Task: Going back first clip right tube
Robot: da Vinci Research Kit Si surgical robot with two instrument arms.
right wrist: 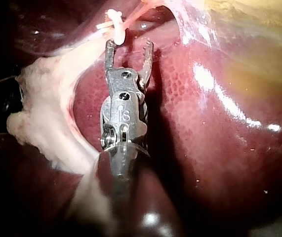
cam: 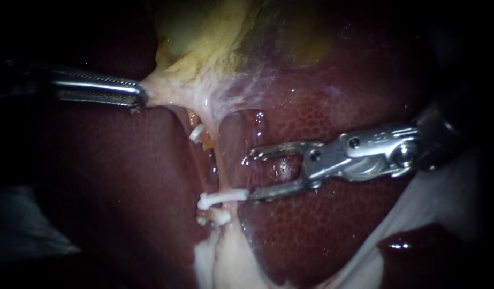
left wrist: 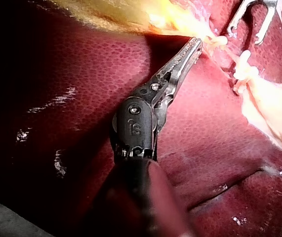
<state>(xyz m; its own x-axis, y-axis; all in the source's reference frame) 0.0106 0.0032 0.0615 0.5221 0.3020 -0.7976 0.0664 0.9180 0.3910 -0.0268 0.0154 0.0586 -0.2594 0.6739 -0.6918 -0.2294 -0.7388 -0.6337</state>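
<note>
Left instrument (cam: 141, 97): the shaft enters from the left. Its jaws are clamped together on the pale lower end of the gallbladder (cam: 204, 37) and hold that tissue stretched toward the left. In the left wrist view the same ridged jaws grip the yellowish tissue at their tips. Right instrument (cam: 252, 176): the shaft enters from the right. Its jaws are spread wide like a fork and grip nothing, lying over the liver (cam: 354, 235) just right of the tubes. The lower jaw tip sits right beside the free end of the long clip (cam: 223, 198); whether the two touch cannot be told. Right tube (cam: 219, 160): a thin pale strand running from the stretched gallbladder tissue down to the pale fatty tissue (cam: 225, 262) near the liver's lower edge. The long clip is white and lies across this tube close to the fatty tissue. Small clip (cam: 214, 217): white, just below the long clip, at the start of the fatty tissue. Upper clip (cam: 196, 132): white, on the strand just left of the right tube, nearer the gallbladder. In the right wrist view the right instrument's jaws (right wrist: 130, 45) stand open over glossy liver. A white clip lies just ahead of one jaw tip, and pale fatty tissue lies beside the shaft. Liver: dark red, wet and mottled, lying beneath everything listed.
</note>
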